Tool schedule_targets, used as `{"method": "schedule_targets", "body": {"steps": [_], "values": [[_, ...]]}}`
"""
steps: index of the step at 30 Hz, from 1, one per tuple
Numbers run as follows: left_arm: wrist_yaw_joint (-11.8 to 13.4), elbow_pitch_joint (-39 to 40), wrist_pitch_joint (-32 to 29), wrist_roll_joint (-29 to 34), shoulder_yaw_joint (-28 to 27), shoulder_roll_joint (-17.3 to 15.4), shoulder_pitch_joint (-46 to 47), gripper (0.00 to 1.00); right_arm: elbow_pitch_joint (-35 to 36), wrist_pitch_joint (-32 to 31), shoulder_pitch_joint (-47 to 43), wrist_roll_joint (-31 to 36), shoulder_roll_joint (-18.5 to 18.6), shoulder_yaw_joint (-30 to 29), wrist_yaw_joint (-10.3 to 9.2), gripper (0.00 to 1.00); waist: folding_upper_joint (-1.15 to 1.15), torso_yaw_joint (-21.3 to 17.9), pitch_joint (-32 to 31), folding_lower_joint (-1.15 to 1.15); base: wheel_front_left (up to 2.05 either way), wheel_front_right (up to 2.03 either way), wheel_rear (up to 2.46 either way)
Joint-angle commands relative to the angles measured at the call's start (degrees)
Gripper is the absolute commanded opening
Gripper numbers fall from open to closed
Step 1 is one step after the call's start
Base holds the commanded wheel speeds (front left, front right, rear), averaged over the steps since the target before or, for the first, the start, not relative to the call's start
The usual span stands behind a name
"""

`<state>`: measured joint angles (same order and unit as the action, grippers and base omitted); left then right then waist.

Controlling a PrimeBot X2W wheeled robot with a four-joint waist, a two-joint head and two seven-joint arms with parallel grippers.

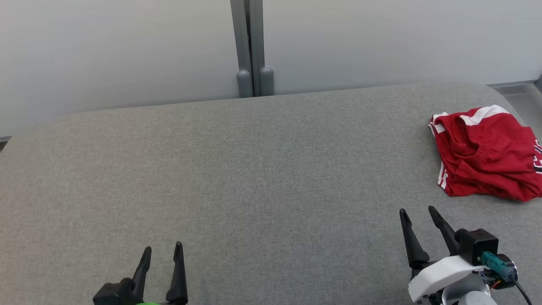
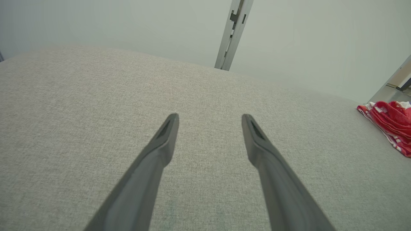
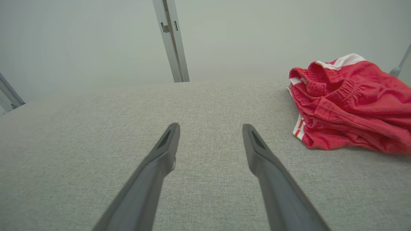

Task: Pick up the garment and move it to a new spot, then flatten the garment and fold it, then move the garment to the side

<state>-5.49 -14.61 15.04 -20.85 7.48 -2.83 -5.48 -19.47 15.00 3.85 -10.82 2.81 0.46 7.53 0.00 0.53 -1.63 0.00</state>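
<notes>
The garment (image 1: 487,154) is a crumpled red piece with white stripes and an elastic waistband, lying at the far right of the grey padded table (image 1: 254,169). It also appears at the right edge of the left wrist view as the garment (image 2: 391,123), and upper right in the right wrist view as the garment (image 3: 350,102). My right gripper (image 1: 417,209) is open, empty, a short way in front of the garment and to its left. Down at the lower left, my left gripper (image 1: 163,248) is open and empty too, far from the cloth.
A pale wall with a grey vertical post (image 1: 250,46) stands behind the table. The table's far edge (image 1: 169,106) runs just before it, and the rounded right corner (image 1: 504,91) lies close behind the garment. Bare grey fabric stretches across the middle and left.
</notes>
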Motion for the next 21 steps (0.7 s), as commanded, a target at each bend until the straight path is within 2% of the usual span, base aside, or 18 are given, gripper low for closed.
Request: {"method": "schedule_targets", "body": {"steps": [1, 17, 18, 21], "values": [[0.2, -0.1, 0.1, -0.2, 0.1, -0.2, 0.2, 1.00, 0.2, 0.2, -0.5, -0.2, 0.2, -0.2, -0.10, 1.00, 0.00, 0.0, 0.0, 0.00, 0.00, 0.00, 0.00], [0.0, -0.4, 0.1, 0.5, 0.4, -0.2, 1.3, 1.00, 0.9, 0.2, 0.2, 0.1, 0.2, -1.0, -0.10, 1.00, 0.00, 0.3, 0.4, 0.00, 0.00, 0.00, 0.00], [0.1, -0.6, 0.0, 0.2, 0.3, 0.0, 0.3, 0.00, 0.5, 0.0, 0.0, -0.1, 0.0, -0.9, 0.00, 0.00, 0.00, 0.3, 0.3, 0.00, 0.00, 0.00, 0.00], [0.1, -2.1, -0.4, 0.1, 0.4, 0.1, -0.2, 0.00, -0.9, -0.2, -0.7, -0.3, -0.4, -0.9, 0.00, 0.00, 0.00, 0.3, 0.4, 0.00, 0.00, 0.00, 0.00]]}}
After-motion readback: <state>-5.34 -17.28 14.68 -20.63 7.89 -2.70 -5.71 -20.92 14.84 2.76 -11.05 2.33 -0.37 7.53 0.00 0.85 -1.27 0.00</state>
